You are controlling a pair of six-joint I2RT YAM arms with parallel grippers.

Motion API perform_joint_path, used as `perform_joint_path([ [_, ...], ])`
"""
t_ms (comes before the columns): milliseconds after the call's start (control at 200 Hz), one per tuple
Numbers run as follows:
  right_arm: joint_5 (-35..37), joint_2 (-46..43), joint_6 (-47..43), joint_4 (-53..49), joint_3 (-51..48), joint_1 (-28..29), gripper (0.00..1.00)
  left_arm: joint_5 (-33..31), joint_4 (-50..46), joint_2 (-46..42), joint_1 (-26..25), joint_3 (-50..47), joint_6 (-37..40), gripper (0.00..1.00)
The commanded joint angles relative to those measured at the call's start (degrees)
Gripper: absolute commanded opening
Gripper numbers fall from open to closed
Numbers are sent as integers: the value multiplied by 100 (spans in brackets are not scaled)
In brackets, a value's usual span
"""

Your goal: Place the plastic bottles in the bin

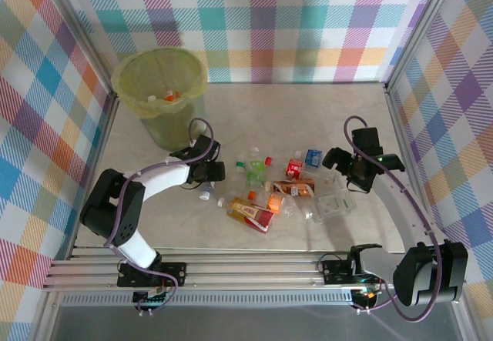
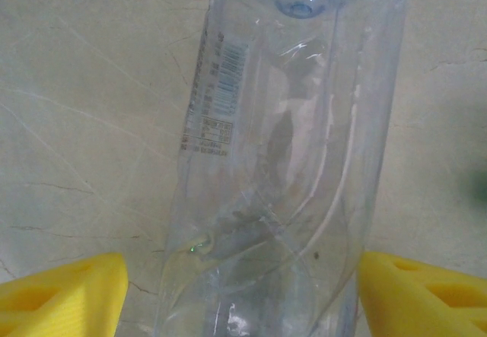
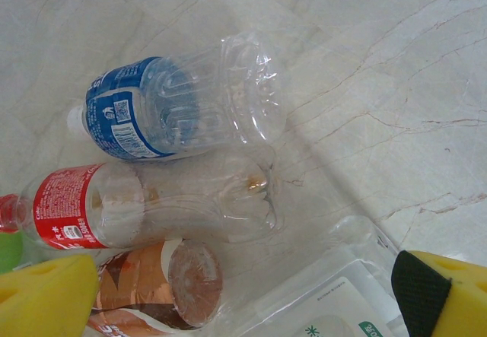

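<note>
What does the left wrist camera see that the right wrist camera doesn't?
Left wrist view: one clear bottle with a barcode print, lying between the yellow fingers of the left claw, with a gap on one side.

Right wrist view: a blue-labelled bottle, a red-labelled bottle, a brown-labelled bottle and a clear plastic package, seen past the open right claw.

Both: yellow claw fingers at the bottom corners and the pale marbled tabletop.

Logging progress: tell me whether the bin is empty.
Not empty: from above, small orange and white pieces, probably bottles, lie inside the bin.
</note>
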Motion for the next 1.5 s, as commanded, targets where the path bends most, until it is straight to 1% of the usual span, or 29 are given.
perform_joint_path([
  [0, 8, -52, 47, -21, -77, -28, 100, -81, 107, 104, 88, -39, -119, 78],
  [295, -9, -17, 56, 29, -110, -25, 100, -185, 134, 239, 117, -76, -133, 75],
  [500, 29, -46, 28, -16, -110, -32, 100, -376, 101, 277, 113, -77, -137, 66],
  [570, 37, -44, 27, -15, -100, -27, 100, -440, 90, 266, 114, -80, -126, 65],
  [640, 39, -35, 25, -8, -97, -28, 100, -459, 73, 257, 116, -80, -120, 59],
  [700, 39, -26, 28, -4, -93, -30, 100, -479, 56, 227, 105, -77, -116, 57],
  [725, 39, -18, 24, 4, -93, -30, 100, -484, 55, 211, 110, -77, -108, 54],
  [880, 26, -4, 39, 14, -84, -23, 100, -504, 11, 99, 106, -78, -98, 52],
  [960, 21, 0, 38, 8, -75, -20, 100, -503, -52, -29, 100, -78, -88, 51],
  [1005, 26, -8, 38, 7, -66, -35, 100, -504, -81, -116, 93, -78, -74, 48],
  [1175, 25, -8, 50, 21, -66, -33, 100, -565, -287, -562, -37, -46, -13, 48],
  [1495, -8, -26, 74, 57, -64, -24, 100, -846, -838, -1410, -507, 229, 51, 48],
])
